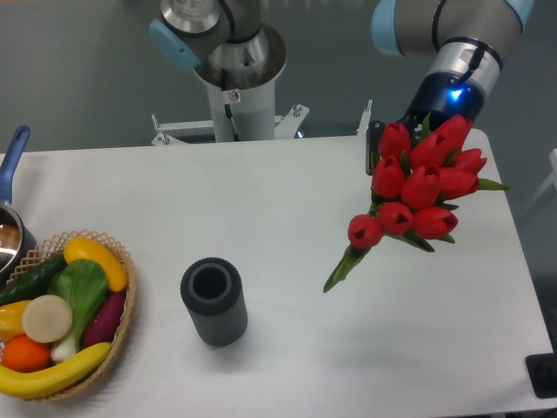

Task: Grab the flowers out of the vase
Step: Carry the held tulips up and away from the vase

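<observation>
Got the flowers [421, 187] pinched in my gripper [418, 139] at upper right, vase [213, 301] standing empty lower left.

No text, brand or number can be read here. A small white sticker [233, 96] with a red mark sits on the arm's base column, well to the left of the claw, but its print is too small to make out.

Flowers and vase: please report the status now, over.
Gripper hidden behind the buds, carrying the flowers in the air at the table's right side. Vase upright, empty, apart from them. Nothing in the way.
</observation>
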Action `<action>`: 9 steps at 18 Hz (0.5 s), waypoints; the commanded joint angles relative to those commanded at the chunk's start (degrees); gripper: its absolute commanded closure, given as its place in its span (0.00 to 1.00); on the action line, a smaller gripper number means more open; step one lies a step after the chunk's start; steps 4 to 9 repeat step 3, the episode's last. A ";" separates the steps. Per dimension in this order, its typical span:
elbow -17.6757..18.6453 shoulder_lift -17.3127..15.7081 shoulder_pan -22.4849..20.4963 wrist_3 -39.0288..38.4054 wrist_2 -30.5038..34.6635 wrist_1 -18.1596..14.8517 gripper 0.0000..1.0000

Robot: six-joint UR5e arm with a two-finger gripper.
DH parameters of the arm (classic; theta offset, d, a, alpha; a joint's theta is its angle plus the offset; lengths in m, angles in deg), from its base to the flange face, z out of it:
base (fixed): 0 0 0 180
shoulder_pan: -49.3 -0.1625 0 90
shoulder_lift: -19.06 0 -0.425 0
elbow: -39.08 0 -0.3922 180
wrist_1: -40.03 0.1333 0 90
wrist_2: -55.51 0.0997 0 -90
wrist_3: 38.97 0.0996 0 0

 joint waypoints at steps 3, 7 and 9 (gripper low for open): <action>0.09 0.00 0.00 -0.17 -0.09 0.00 0.63; 0.09 0.00 0.00 -0.17 -0.09 0.00 0.63; 0.09 0.00 0.00 -0.17 -0.09 0.00 0.63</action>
